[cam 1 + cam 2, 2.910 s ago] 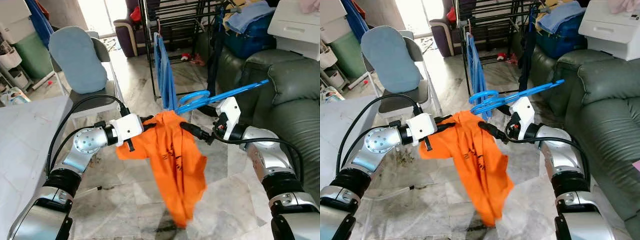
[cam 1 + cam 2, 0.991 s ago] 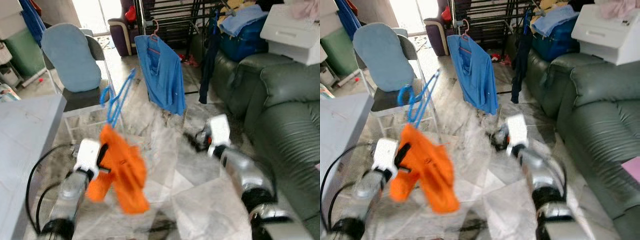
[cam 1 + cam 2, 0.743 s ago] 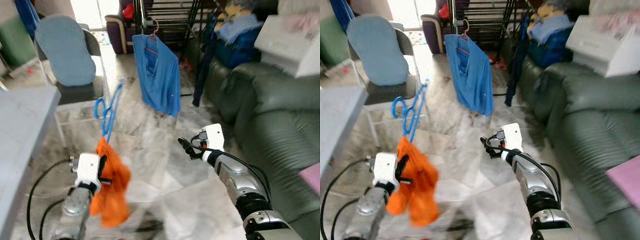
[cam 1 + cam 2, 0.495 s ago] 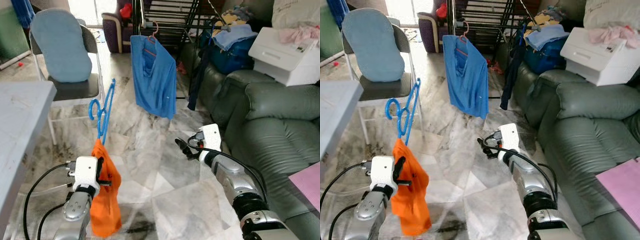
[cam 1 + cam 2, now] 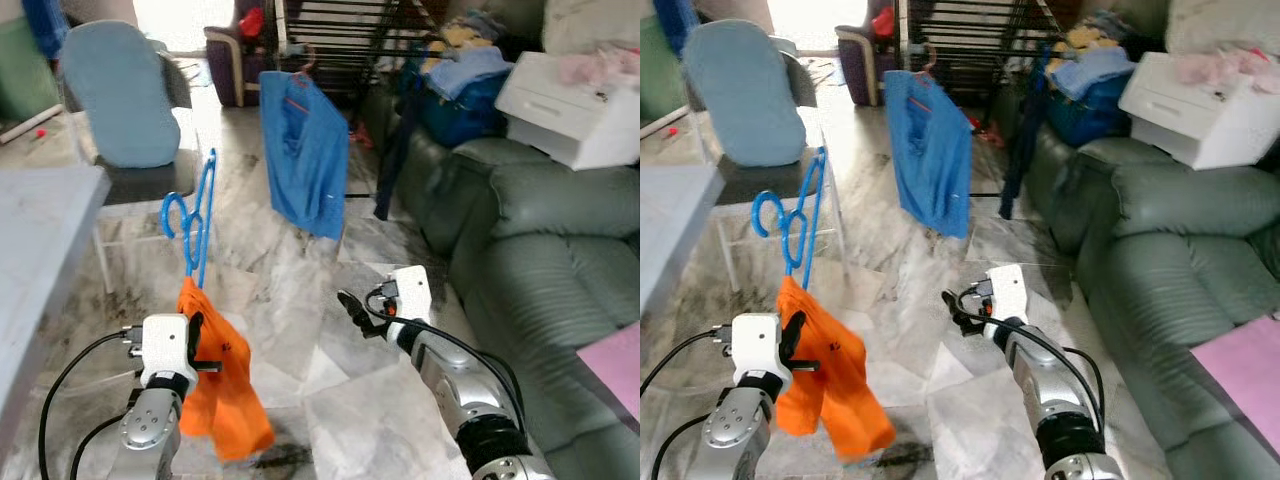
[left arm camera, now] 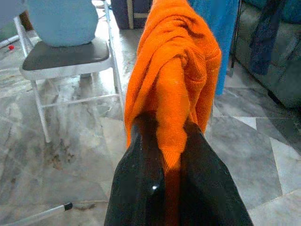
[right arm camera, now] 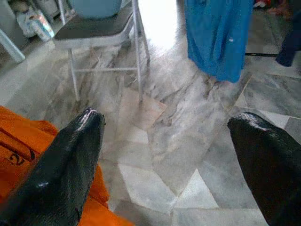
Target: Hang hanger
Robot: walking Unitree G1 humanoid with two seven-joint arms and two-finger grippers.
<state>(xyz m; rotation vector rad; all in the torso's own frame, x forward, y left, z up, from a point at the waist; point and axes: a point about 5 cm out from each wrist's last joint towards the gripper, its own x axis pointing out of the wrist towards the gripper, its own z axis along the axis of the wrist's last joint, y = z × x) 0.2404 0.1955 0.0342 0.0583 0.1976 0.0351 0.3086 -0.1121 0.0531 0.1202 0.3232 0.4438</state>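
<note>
Left gripper (image 6: 171, 141) is clamped on the orange shirt (image 5: 218, 385) — the blue hanger (image 5: 195, 215) rises out of its collar, tipped on its side, hook out to the left. Right gripper (image 5: 352, 310) hangs over the marble floor (image 5: 290, 300), fingers spread wide — holding nothing. Beyond, a blue shirt (image 5: 305, 150) hangs at the black rack (image 5: 340, 30).

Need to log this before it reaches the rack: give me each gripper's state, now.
Left gripper: shut on the orange shirt, with the blue hanger sticking up.
Right gripper: open, empty.
</note>
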